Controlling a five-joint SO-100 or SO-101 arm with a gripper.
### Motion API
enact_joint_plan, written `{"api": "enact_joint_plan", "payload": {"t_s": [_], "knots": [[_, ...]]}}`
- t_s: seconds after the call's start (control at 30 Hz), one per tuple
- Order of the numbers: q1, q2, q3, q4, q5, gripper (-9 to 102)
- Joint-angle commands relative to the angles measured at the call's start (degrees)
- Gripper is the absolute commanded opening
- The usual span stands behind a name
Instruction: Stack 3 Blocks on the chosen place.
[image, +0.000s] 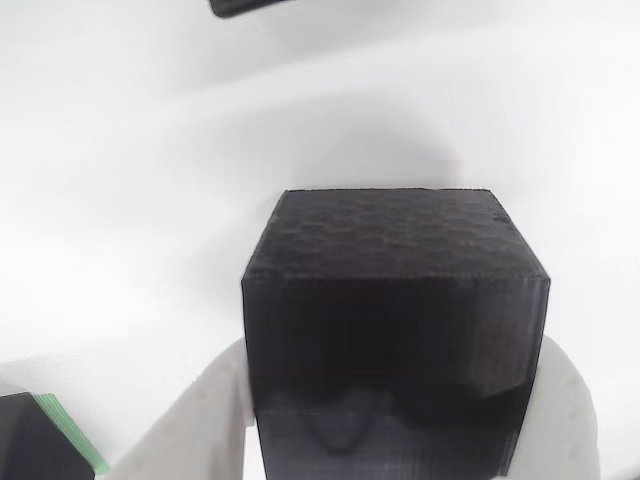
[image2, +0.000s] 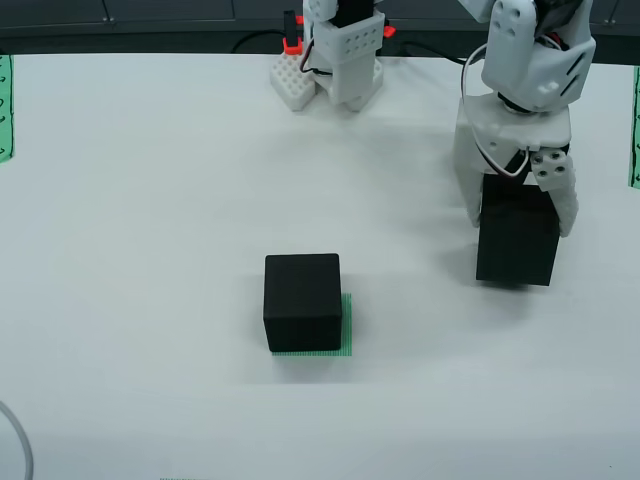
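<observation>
Green-and-white striping of the chosen place (image2: 346, 325) peeks out along the right and bottom edges of the first block (image2: 303, 301) in the overhead view, so I can see that cube sits skewed toward the patch's upper left, not centred. That matters to me: if I line the next cube up on the patch instead of on the cube, it may land overhanging and tip. Moving right across the white table (image2: 150, 200), the gripper (image2: 520, 215) stands well apart from the patch, its white fingers (image2: 556, 180) closed on the upper sides of a second block (image2: 517, 245). Whether that cube rests on the table or is just off it I cannot tell; a shadow lies close under it. In the gripper's own view, the held cube (image: 395, 330) sits between the fingers and hides nearly everything ahead, with the patch's corner (image: 70, 430) barely visible at lower left. My worry is placing blind, a slight twist in the grip, or clipping the standing cube sideways on approach and shoving it off the stripes.
</observation>
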Motion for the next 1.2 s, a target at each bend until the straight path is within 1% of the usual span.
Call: {"api": "enact_joint_plan", "payload": {"t_s": [0.0,0.1,0.23,0.43,0.67,1.0,1.17], "knots": [[1.58,5.89,-2.46,3.78,6.94,22],[3.25,6.59,-6.59,8.96,11.60,22],[8.26,6.77,-10.81,12.04,15.64,22],[18.19,6.42,-17.23,12.57,24.87,22],[25.93,5.98,-17.58,12.57,31.99,22],[30.15,13.71,-10.11,12.66,32.08,22],[33.22,13.80,-8.17,12.66,31.38,22]]}}
